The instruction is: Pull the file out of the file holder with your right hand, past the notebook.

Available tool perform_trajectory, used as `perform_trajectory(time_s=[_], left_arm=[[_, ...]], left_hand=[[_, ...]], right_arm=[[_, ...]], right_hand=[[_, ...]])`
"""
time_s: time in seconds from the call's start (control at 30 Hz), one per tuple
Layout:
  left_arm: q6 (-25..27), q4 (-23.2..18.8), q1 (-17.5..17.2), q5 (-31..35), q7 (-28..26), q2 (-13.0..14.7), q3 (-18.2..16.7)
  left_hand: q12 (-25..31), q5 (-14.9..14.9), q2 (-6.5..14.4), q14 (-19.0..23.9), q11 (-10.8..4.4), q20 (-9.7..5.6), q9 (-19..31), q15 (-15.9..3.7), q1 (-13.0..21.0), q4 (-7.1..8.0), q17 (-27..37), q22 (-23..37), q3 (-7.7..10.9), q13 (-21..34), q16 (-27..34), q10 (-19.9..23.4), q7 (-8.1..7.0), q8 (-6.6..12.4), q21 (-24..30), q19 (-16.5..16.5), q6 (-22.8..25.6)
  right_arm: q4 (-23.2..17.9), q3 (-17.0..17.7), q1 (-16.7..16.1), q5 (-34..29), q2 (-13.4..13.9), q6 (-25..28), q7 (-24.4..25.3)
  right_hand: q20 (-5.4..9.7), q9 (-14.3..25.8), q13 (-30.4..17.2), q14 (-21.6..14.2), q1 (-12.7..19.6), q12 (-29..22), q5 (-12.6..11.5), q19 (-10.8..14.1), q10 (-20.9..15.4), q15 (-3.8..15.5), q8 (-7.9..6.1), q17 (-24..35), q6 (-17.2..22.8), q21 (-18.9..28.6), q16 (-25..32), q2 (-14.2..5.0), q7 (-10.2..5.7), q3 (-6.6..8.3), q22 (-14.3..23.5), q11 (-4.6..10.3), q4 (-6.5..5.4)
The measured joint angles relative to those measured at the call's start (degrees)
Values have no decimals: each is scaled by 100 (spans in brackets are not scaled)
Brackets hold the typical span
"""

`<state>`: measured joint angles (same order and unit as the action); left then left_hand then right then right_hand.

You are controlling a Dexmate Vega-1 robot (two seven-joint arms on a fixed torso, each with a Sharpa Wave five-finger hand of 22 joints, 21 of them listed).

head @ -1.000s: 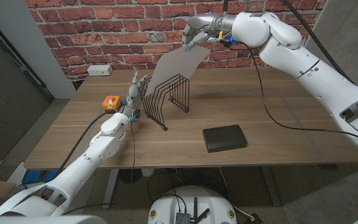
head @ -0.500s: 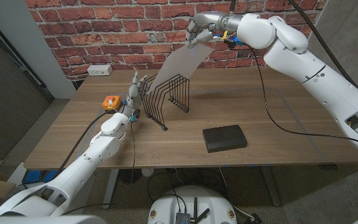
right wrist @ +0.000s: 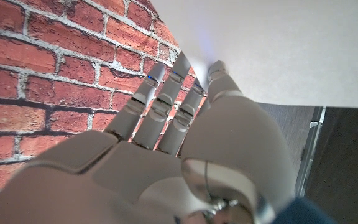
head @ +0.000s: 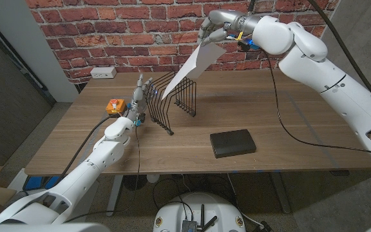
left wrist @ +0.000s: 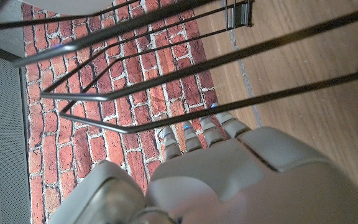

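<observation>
A pale grey file (head: 193, 67) hangs tilted in the air, its lower corner still among the wires of the black wire file holder (head: 172, 100). My right hand (head: 215, 28) pinches the file's top edge high above the holder, near the brick wall; the right wrist view shows my right hand (right wrist: 166, 155) against the file (right wrist: 278, 43). My left hand (head: 142, 90) stands with fingers pointing up against the holder's left end; its fingers (left wrist: 194, 134) sit just beside the holder's wires (left wrist: 166, 81). A black notebook (head: 232, 142) lies flat on the table, right of the holder.
A small orange and grey box (head: 113, 106) sits on the wooden table (head: 288, 122) left of my left hand. A white power outlet (head: 104, 73) is on the table's back left corner. Black cables hang from my right arm over the table's right half.
My right hand has lifted the file up and to the right. The sheet has turned steeper and narrower, and most of it now stands clear above the holder. The left hand has not moved.
</observation>
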<state>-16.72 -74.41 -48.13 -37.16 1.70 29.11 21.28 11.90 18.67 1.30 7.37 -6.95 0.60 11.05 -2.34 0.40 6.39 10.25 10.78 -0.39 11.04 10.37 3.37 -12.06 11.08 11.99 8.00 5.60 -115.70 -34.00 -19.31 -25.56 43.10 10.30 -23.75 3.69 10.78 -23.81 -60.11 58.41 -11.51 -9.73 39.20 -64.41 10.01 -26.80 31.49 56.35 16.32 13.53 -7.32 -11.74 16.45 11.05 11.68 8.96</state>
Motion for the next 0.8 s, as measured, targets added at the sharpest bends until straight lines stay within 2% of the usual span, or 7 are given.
perform_trajectory(time_s=[0.07,0.1,0.23,0.6,0.63,0.8], left_arm=[[0,0,0,0,0,0,0],[0,3,1,0,0,1,-1],[-1,4,1,0,1,1,-1],[-2,5,2,0,-1,0,-1],[-2,4,2,0,-1,0,-1],[-2,5,2,0,-2,0,-2]], left_hand=[[0,0,0,0,0,0,0,0,0,0,0,0,0,0,0,0,0,0,0,0,0],[0,0,0,0,0,0,0,0,0,0,0,0,0,0,0,0,0,0,0,0,0],[0,0,0,0,0,0,0,0,0,0,0,0,0,0,0,0,0,0,0,0,0],[0,0,0,0,0,0,0,0,0,0,0,0,0,0,0,0,0,0,0,0,0],[0,0,0,0,0,0,0,0,0,0,0,0,0,0,0,0,0,0,0,0,0],[0,0,0,0,0,0,0,0,0,0,0,0,0,0,0,0,0,0,0,0,0]], right_arm=[[-65,34,-50,0,32,0,0],[-96,51,-74,70,47,272,173],[-229,131,-186,115,114,450,285],[-588,278,-450,148,283,783,480],[-622,288,-473,138,299,1024,571],[-811,334,-595,86,386,1301,654]], right_hand=[[0,0,0,0,0,-1,0,0,0,0,0,0,0,0,0,0,0,0,0,0,0],[0,0,0,0,0,-1,0,0,1,0,0,0,0,22,0,0,0,0,0,0,0],[0,0,0,0,-30,-1,0,0,10,0,0,0,0,22,0,30,0,0,0,7,0],[0,0,1,20,-54,-1,1,0,18,-20,35,28,0,22,0,6,0,-1,0,-1,1],[0,0,0,20,-68,-1,1,0,18,-20,36,28,0,22,0,-8,0,-1,0,-1,1],[0,-1,-31,20,-68,0,4,0,19,-20,45,28,0,44,0,-8,0,-3,0,-1,3]])
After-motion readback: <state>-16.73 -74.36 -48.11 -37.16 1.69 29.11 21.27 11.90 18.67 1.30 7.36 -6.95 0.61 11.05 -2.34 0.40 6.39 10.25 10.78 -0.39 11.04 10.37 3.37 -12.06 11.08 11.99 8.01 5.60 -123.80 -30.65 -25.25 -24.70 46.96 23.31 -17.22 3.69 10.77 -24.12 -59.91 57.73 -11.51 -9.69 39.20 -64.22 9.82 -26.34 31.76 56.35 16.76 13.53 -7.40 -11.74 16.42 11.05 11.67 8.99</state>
